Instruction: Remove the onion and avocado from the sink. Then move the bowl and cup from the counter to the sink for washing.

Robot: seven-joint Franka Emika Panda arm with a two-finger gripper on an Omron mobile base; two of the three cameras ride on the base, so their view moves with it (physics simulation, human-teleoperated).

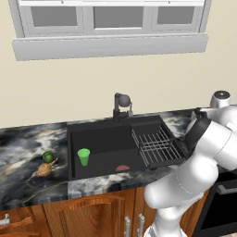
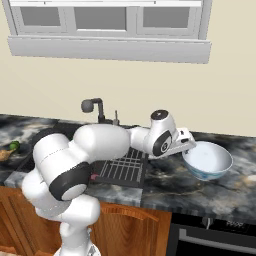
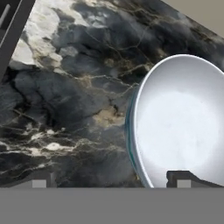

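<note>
The white, blue-rimmed bowl [image 2: 209,159] [image 3: 179,131] stands on the marbled counter [image 2: 165,180] [image 3: 65,109] right of the sink [image 1: 104,141]. My gripper [image 2: 188,145] [image 3: 111,179] is open at the bowl's near rim. In the hand view the rim runs between the two fingertips [image 3: 183,177], one inside the bowl and one outside. The green cup [image 1: 84,156] stands upright in the sink basin. On the counter left of the sink lie the dark green avocado [image 1: 48,157] [image 2: 14,146] and, just in front of it, the tan onion [image 1: 44,170].
A dark faucet [image 1: 121,104] [image 2: 95,107] rises behind the sink, and a wire rack [image 1: 155,146] [image 2: 122,167] fills the sink's right part. Something small and red [image 1: 122,168] lies at the basin's front. A dark oven front [image 2: 215,235] sits below the counter on the right.
</note>
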